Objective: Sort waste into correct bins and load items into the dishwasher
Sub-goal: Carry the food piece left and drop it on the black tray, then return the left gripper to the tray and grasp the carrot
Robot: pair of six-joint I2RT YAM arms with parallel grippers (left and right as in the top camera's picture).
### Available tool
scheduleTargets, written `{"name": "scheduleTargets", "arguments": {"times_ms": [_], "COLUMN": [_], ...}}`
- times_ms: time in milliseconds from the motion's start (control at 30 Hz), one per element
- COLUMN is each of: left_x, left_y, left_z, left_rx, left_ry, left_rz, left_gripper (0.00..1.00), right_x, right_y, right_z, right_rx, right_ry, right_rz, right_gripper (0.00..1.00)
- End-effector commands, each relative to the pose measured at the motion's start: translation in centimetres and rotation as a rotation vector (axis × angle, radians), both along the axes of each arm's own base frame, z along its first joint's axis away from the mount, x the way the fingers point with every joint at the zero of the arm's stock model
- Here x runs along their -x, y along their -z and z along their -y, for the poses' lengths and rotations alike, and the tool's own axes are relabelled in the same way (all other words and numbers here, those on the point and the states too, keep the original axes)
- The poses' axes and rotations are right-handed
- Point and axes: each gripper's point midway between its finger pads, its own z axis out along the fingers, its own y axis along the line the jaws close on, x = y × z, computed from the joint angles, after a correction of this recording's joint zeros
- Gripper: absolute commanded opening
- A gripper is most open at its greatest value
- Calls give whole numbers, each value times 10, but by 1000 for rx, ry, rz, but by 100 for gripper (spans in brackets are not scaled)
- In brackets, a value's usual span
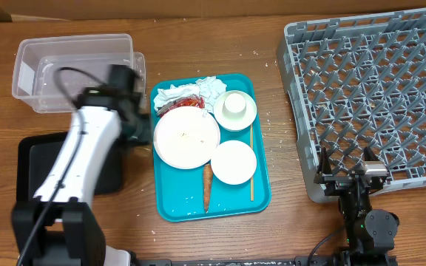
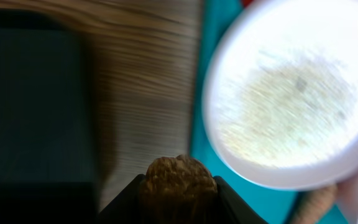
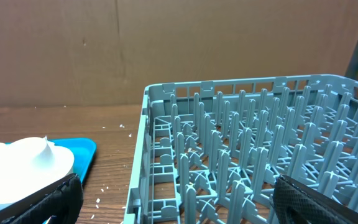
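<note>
My left gripper (image 2: 178,198) is opening around the brown lumpy food bit (image 2: 178,182), above the wood between the black bin (image 2: 30,106) and the teal tray (image 2: 199,118). From overhead, the left gripper (image 1: 139,124) hangs at the tray's left edge. The tray holds a large white plate (image 1: 186,138), a smaller plate (image 1: 234,162), a cup (image 1: 235,103) on a saucer (image 1: 244,118), napkins (image 1: 202,89), a red wrapper (image 1: 188,103), a carrot (image 1: 207,186) and a wooden stick (image 1: 251,162). Beside the near left corner of the dishwasher rack (image 1: 376,81), my right gripper (image 1: 352,176) stands open and empty.
A clear plastic tub (image 1: 76,70) stands at the back left, behind the black bin (image 1: 35,159). My left arm reaches over that bin. White crumbs lie on the wood between the teal tray (image 1: 168,207) and the rack.
</note>
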Motion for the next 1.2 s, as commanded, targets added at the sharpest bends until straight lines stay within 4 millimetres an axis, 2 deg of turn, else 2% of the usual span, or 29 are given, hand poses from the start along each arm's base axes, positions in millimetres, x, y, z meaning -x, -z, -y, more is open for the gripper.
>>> {"name": "scheduleTargets", "arguments": {"times_ms": [0, 133, 300, 367, 467, 600, 667, 700, 867, 900, 933, 1000, 1100, 1167], "left_x": [-4, -6, 0, 3, 5, 5, 2, -3, -4, 2, 5, 21, 32, 46], "left_y": [-3, -3, -4, -4, -4, -4, -4, -8, -18, -19, -18, -17, -12, 0], "left_z": [-46, -94, -132, -144, -148, -143, -127, -102, -40, -16, -6, 41, 74, 88], "left_rx": [-25, -54, -46, -49, -49, -31, 63, 183, 396, 420, 415, 410, 398, 277], "left_ry": [-155, -294, -424, -460, -474, -467, -432, -354, -166, -85, -53, 100, 200, 200], "left_rz": [12, 46, 68, 70, 69, 65, 67, 80, 68, 36, 13, -59, -97, -155], "left_gripper": [34, 36, 38, 49, 50, 52, 53, 52, 52, 52, 53, 54, 52, 53], "right_x": [0, 0, 0, 0, 0, 0, 0, 0, 0, 0, 0, 0, 0, 0], "right_y": [1, 1, 1, 1, 1, 1, 1, 1, 1, 1, 1, 1, 1, 1], "right_z": [-1, -1, -1, -1, -1, -1, -1, -1, -1, -1, -1, -1, -1, -1], "right_rx": [-5, -5, -5, -5, -5, -5, -5, -5, -5, -5, -5, -5, -5, -5], "right_ry": [-2, -2, -2, -2, -2, -2, -2, -2, -2, -2, -2, -2, -2, -2], "right_rz": [6, 6, 6, 6, 6, 6, 6, 6, 6, 6, 6, 6, 6, 6], "right_gripper": [100, 100, 100, 100, 100, 100, 100, 100, 100, 100, 100, 100, 100, 100]}}
